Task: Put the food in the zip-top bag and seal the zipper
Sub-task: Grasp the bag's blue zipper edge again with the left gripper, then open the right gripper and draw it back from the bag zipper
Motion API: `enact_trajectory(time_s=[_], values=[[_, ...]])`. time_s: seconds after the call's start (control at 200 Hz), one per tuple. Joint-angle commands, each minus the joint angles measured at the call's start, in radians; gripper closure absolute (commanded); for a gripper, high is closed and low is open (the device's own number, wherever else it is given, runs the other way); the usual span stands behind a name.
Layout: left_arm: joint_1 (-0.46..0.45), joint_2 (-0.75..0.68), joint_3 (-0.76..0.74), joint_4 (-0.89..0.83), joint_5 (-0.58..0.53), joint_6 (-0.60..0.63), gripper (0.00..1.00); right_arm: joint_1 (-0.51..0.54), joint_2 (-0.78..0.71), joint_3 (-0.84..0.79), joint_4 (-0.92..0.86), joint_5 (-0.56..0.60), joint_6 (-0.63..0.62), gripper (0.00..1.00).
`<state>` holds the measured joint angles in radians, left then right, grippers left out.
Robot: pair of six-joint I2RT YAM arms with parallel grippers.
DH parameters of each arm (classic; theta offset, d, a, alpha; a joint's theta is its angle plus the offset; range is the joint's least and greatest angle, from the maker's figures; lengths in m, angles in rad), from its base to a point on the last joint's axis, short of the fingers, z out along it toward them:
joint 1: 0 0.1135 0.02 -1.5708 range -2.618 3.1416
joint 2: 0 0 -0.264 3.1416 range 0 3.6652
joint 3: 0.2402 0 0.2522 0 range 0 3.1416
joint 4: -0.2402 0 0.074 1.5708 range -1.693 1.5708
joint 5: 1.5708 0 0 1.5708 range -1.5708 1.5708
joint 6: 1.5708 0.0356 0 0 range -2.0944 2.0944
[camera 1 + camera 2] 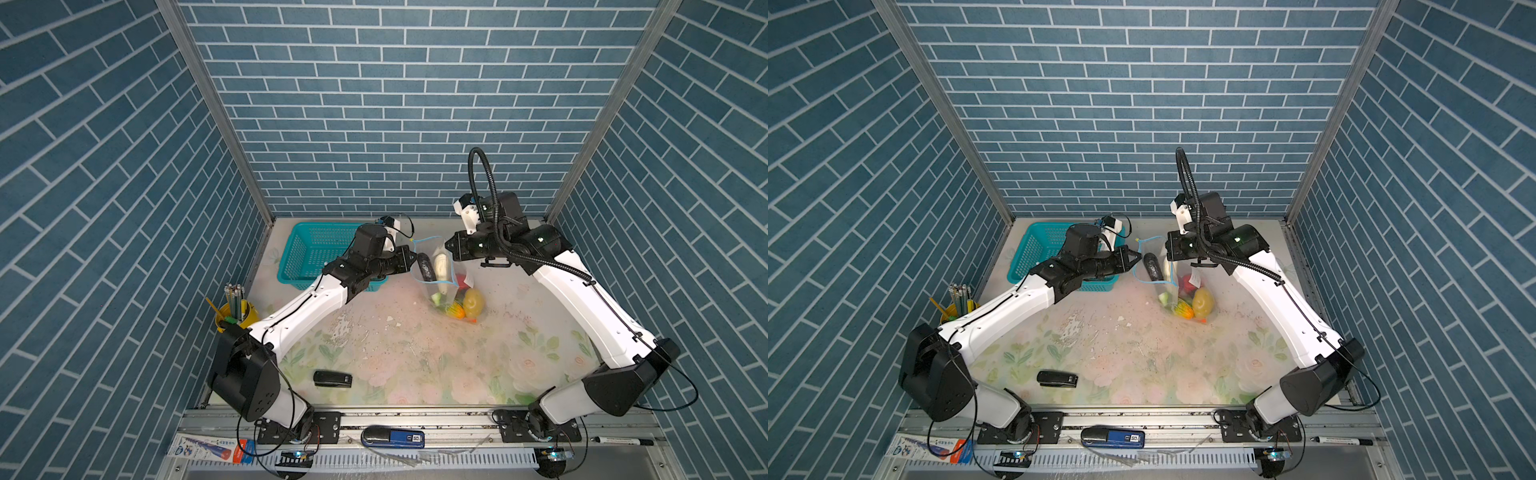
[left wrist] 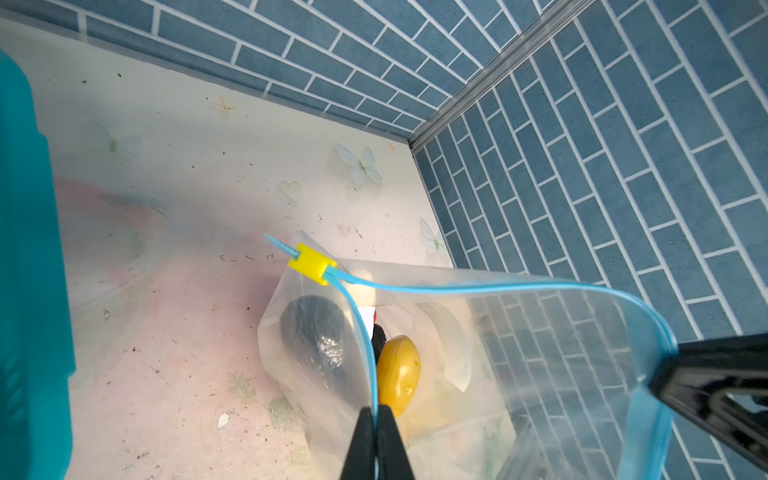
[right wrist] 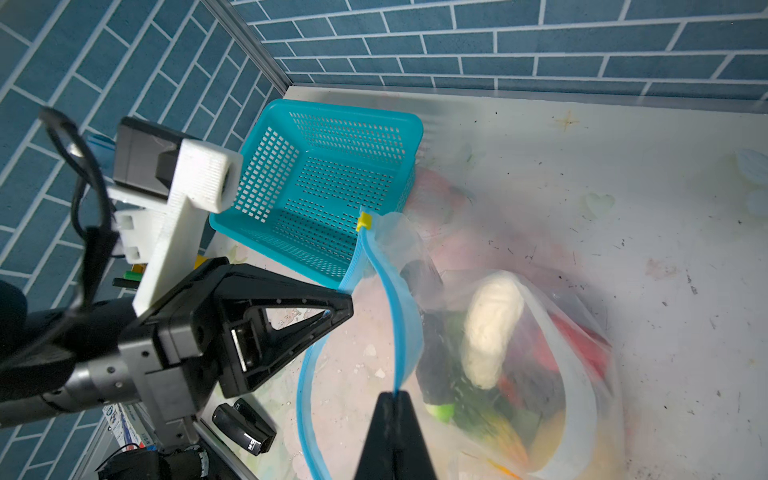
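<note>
Clamped shut on the zipper (image 2: 457, 291) at its 9 o'clock lip with the left end effector (image 2: 376, 415); clamped shut on the 3 o'clock lip with the right end effector (image 3: 394, 395); holding the zip-top bag (image 1: 430, 286) open-mouthed toward 11 o'clock on the counter (image 1: 415, 353), with eggplant (image 1: 424, 266), cabbage (image 1: 441, 266) and potato (image 1: 473, 302) inside.

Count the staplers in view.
2. A black stapler lies on the floral table near its front edge, left of centre. A blue stapler lies on the metal rail in front of the table. Others could be hidden under the left arm.
</note>
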<state>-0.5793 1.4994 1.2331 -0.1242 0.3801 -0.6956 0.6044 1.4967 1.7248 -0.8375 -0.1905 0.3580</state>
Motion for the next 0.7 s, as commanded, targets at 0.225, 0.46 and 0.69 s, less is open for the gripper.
enact_trajectory(time_s=[0.225, 0.46, 0.69], values=[[-0.104, -0.193, 0.052, -0.229, -0.120, -0.027, 1.00, -0.002, -0.130, -0.055, -0.005, -0.156, -0.076, 1.00], [-0.210, -0.300, 0.066, -0.380, -0.264, -0.035, 1.00, 0.026, -0.133, -0.059, -0.043, -0.247, -0.070, 1.00], [-0.273, -0.362, 0.057, -0.452, -0.317, -0.101, 1.00, 0.066, -0.071, -0.045, 0.041, -0.341, -0.061, 1.00]])
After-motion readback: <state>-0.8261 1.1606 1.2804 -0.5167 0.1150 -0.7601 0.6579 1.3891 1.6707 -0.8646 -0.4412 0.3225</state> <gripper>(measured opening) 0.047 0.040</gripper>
